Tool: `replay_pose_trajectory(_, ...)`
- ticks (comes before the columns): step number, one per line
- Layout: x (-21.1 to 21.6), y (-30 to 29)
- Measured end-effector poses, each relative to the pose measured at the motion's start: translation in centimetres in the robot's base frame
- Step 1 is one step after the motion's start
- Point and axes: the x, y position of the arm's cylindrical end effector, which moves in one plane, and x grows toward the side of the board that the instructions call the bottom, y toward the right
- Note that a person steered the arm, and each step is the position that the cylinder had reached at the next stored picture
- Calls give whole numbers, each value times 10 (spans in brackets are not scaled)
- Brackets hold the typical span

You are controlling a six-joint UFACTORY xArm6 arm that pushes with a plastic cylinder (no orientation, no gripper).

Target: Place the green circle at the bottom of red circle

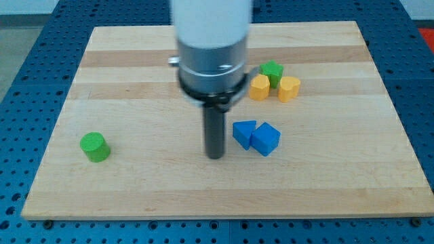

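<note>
Our small green cylinder block (94, 146) sits alone on the pale wooden board (135, 190), blue pegboard (20, 81) beneath; my tip (215, 156), w/o jaws, touches nothing.

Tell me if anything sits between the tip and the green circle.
Nothing visible does. My tip stands left of the two blue blocks; bare board runs from it to the green circle at the view's left.

Your rod hanging straight down from twelve o'clock, your tip (215, 156) planted just below the view's centre, white-and-grey wrist housing blurred above.
</note>
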Motion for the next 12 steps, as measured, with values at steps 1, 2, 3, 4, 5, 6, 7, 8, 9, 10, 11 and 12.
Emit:
replay_pose_trajectory(1, -23, -49)
replay_pose_trajectory(2, -105, -92)
replay_pose_trajectory(3, -110, -143)
replay_pose_trajectory(4, -103, -172)
replay_pose_trajectory(5, -102, -234)
replay_pose_trajectory(6, -102, -263)
replay_pose_trajectory(7, -72, -262)
replay_pose_trajectory(8, -16, -262)
replay_pose_trajectory(9, -2, -256)
replay_pose_trajectory(10, 19, -243)
replay_pose_trajectory(11, -1, -193)
replay_pose_trajectory(12, -14, -164)
